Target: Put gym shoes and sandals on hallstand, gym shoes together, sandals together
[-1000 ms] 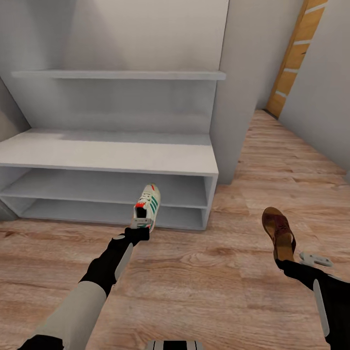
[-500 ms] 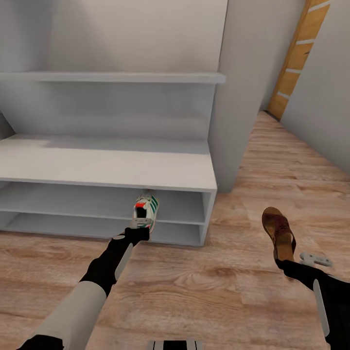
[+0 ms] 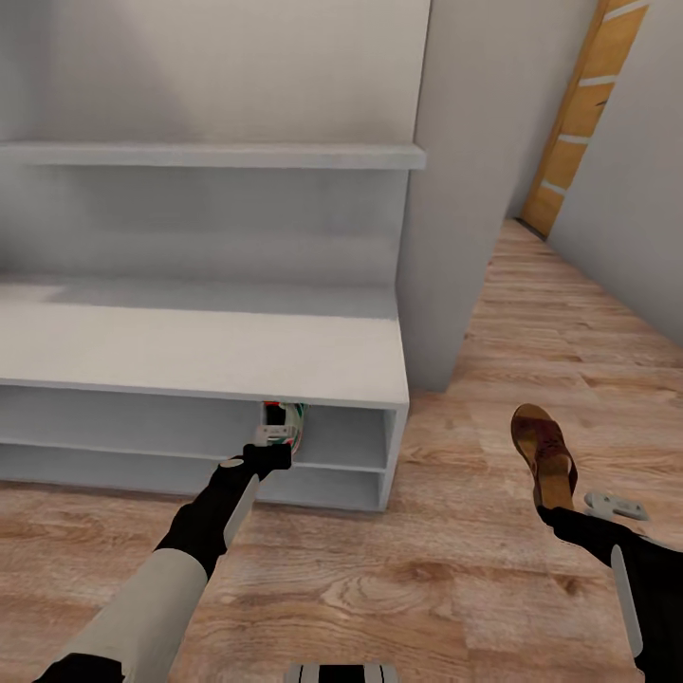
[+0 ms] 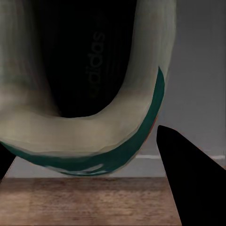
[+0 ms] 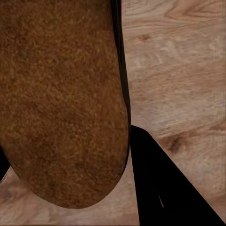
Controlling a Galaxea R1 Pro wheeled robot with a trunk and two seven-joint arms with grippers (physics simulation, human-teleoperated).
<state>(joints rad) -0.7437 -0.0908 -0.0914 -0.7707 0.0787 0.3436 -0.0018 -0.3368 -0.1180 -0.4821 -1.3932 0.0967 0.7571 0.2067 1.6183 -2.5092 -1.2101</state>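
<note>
Head view, nearest first: two arms reach forward over the corridor floor, light brown planks with grain and knots. At about 7 o'clock the left arm, pale forearm and black wrist, stretches up toward 1 o'clock; the left gripper is clamped on the heel of one gym shoe, carried clear of the floor, its toe tucked under the bench top into the upper shoe shelf. Left wrist view shows that shoe's cream collar, green trim and dark printed insole up close, with a black finger beside it. At 4 o'clock the right arm, black and bent, ends in the right gripper closed on the back end of one sandal, which points toward 12 o'clock above the planks. Right wrist view shows its brown, suede-like footbed, rounded at the end, above the wood. Farther off stands the hallstand, smooth pale grey-white, with a thick bench top, two low shelves beneath and one wall shelf above. At 1 o'clock is a wooden door
</note>
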